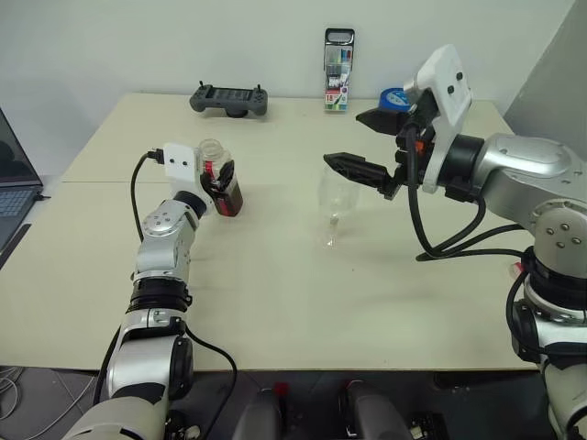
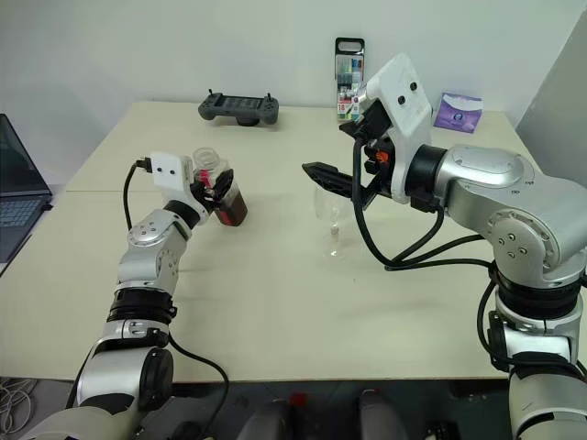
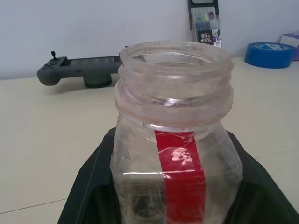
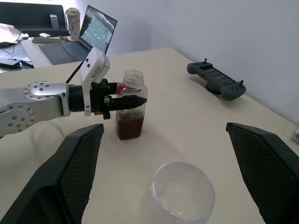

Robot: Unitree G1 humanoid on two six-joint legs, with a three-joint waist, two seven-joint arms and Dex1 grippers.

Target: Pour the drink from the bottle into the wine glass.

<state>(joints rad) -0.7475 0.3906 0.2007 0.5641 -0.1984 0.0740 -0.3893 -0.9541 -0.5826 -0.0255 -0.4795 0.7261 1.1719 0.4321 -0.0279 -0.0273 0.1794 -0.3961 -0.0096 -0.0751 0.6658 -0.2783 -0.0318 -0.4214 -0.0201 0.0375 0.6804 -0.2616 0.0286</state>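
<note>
Left gripper (image 1: 220, 188) has its two black fingers closed on the bottle (image 1: 223, 183), which stands upright on the table (image 1: 275, 312), its mouth open with no cap on it. Dark drink (image 4: 129, 128) fills the lower part of the bottle, and a red strip runs down its side. Right gripper (image 1: 362, 147) hangs above the table with its fingers spread wide and nothing between them; one finger reaches out just over the glass (image 1: 336, 197). That glass stands upright near the table's middle, right of the bottle and apart from it, its bowl clear. Farther back, a grey controller (image 1: 229, 99) lies near the far edge, a marker pack (image 1: 337, 71) stands upright beside it, and a blue tape roll (image 1: 396, 97) lies at the far right.
</note>
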